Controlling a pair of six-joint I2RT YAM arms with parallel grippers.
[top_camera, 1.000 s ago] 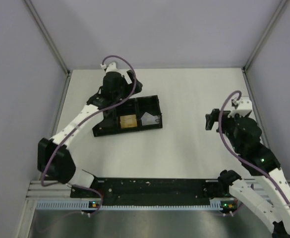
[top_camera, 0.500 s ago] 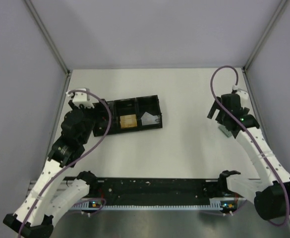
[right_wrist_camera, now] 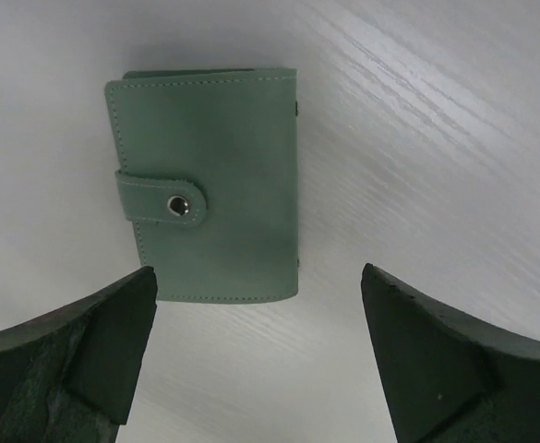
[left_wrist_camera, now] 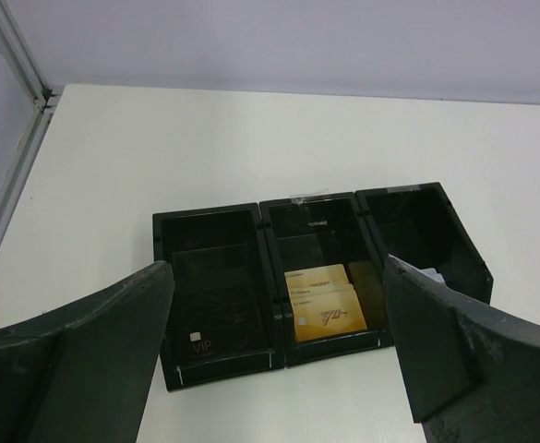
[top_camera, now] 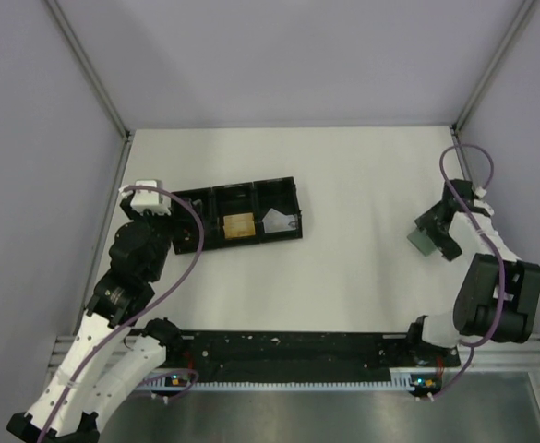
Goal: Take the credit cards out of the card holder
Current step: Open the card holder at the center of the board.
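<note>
Card holder (right_wrist_camera: 205,185), snapped shut, lies on the table (right_wrist_camera: 436,138) in the upper left of the right wrist view, bare surface off every edge, right gripper (right_wrist_camera: 257,286) spread wide above it. Left gripper (left_wrist_camera: 277,277), equally wide, faces the black tray (left_wrist_camera: 205,210) with gold credit cards (left_wrist_camera: 323,300) in its middle compartment.

Place: a robotics lab test cell.
Walls: plain pale lilac panels (top_camera: 297,55) on three sides, joined by grey metal corner posts (top_camera: 90,69).
Surface: a white matte counter (top_camera: 353,277).
Rig: a white-and-black left arm (top_camera: 126,268) and right arm (top_camera: 491,295), bolted to a black base rail (top_camera: 288,349) at the near edge, with purple cables (top_camera: 191,231) looping off them.
</note>
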